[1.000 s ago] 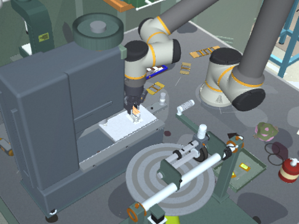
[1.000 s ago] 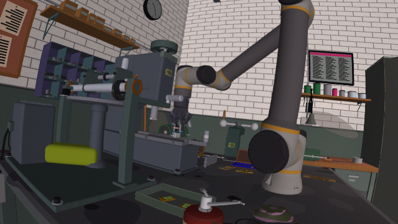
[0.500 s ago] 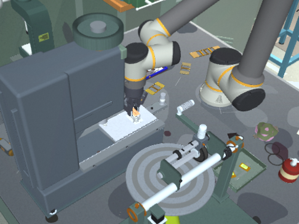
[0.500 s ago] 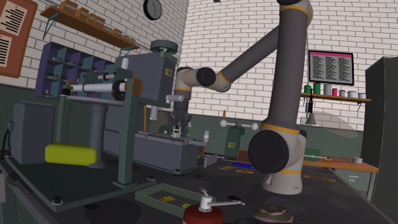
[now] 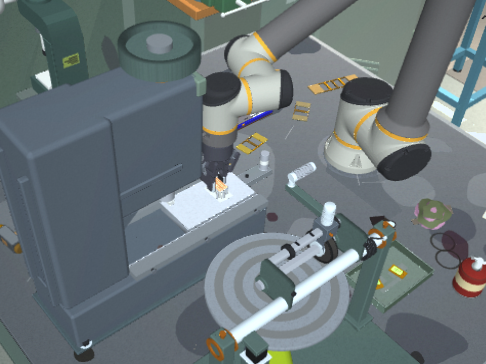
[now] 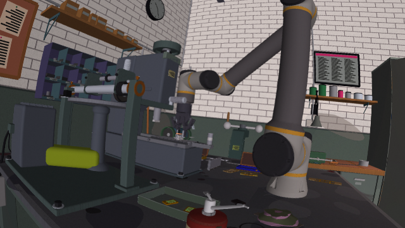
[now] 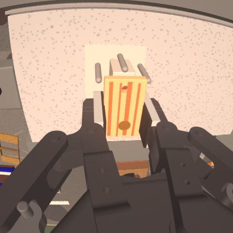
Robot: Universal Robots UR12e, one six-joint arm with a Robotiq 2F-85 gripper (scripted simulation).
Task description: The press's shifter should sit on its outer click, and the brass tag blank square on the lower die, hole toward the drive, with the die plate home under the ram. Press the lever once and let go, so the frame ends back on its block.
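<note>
The lower die [image 7: 116,68] is mostly hidden behind the brass tag blank [image 7: 124,105], a yellow strip with orange stripes and a small hole near its far end. My gripper [image 7: 122,116] grips the blank by its long sides just above the speckled white die plate [image 5: 207,200], which sits drawn out in front of the grey press housing [image 5: 95,170]. Three small pins [image 7: 122,64] stand around the die beyond the blank. The lever frame with its white bar [image 5: 295,285] and the grey ringed disc [image 5: 277,290] stand nearer the side camera.
The arm's base [image 5: 357,135] stands right of the press. A green tray [image 5: 392,272] with small brass pieces lies by the frame's post. Brass strips [image 5: 332,84] lie scattered on the bench behind, and a red canister [image 5: 470,275] and dark rings sit at the right edge.
</note>
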